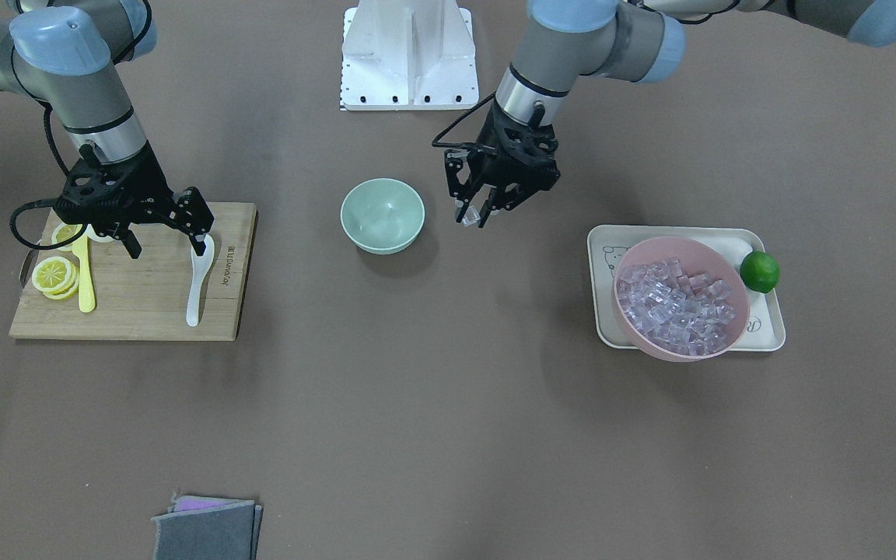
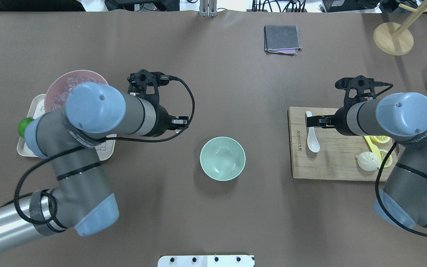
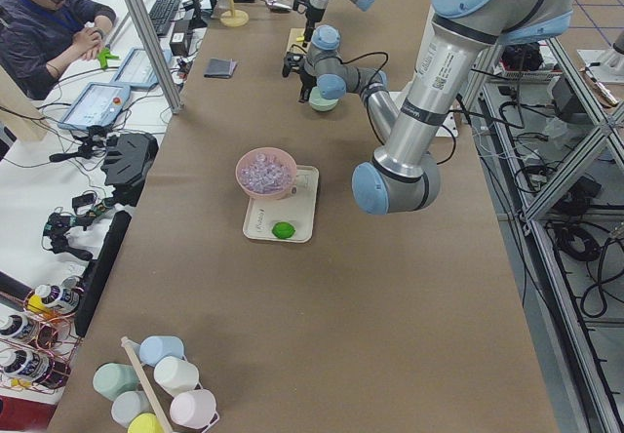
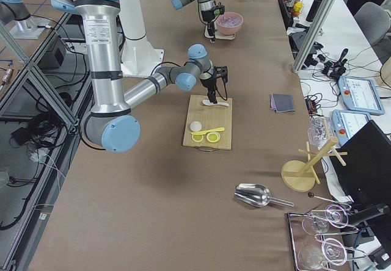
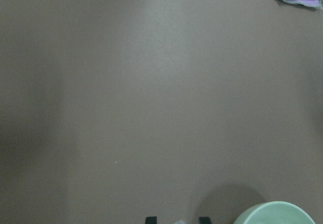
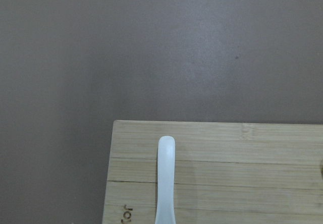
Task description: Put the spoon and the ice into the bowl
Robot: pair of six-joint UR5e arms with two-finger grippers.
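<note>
The left claw [image 1: 473,217] pinches slippery ice [image 1: 469,219], with the bowl [image 1: 370,206] just beside it, while the wide-open right claw [image 1: 168,249] hangs over the glossy, stiff spoon [image 1: 197,284], probably best gripped at its handle.

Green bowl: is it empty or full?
Empty: the overhead view shows the bowl bare inside; the spoon lies on the cutting board.

brown table [image 1: 448,404] holds bowl [image 1: 383,215], board [image 1: 148,307], tray [image 1: 603,268], cloth [image 1: 207,530].
</note>
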